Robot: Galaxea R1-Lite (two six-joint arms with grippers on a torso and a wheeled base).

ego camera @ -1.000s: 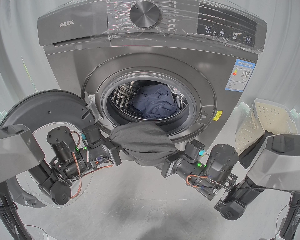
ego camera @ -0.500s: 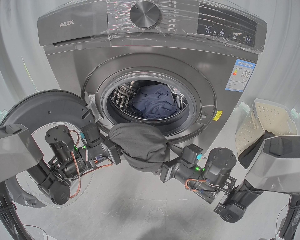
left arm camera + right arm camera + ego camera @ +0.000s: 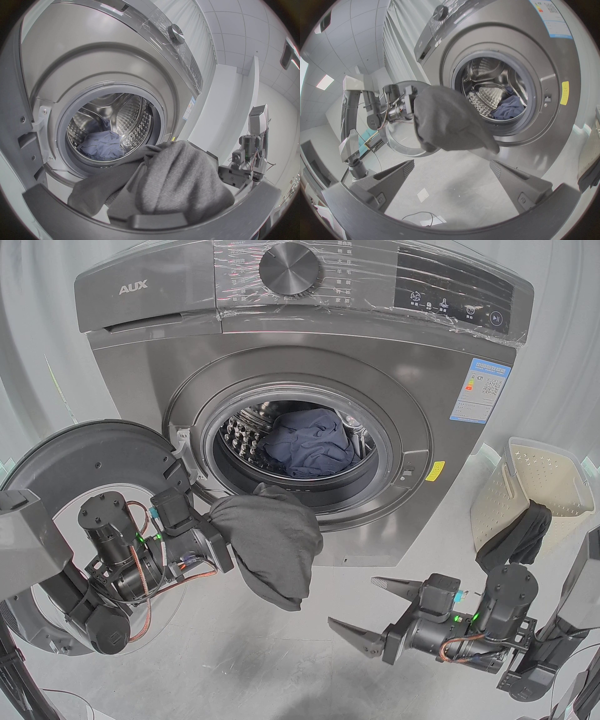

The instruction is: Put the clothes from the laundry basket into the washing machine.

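Observation:
The washing machine [image 3: 387,384] stands with its drum open, and a blue garment [image 3: 309,443] lies inside [image 3: 101,145] [image 3: 509,107]. My left gripper [image 3: 215,534] is shut on a grey garment [image 3: 275,543] just below and in front of the drum's lower rim. The cloth hangs down from it and covers its fingers [image 3: 175,178] [image 3: 447,120]. My right gripper [image 3: 353,602] is open and empty, well above the floor to the right of the cloth, with its fingers [image 3: 390,178] spread wide. The cream laundry basket [image 3: 553,480] leans at the right with a dark garment [image 3: 515,540] draped over its edge.
The round door [image 3: 94,455] is swung open at the left, behind my left arm. Bare grey floor [image 3: 262,659] lies in front of the machine. A few paper scraps and a cable [image 3: 425,218] lie on the floor.
My right gripper has let go of the grey garment, opened, and moved away to the right. The cloth now hangs from my left gripper alone, which has shifted slightly left.

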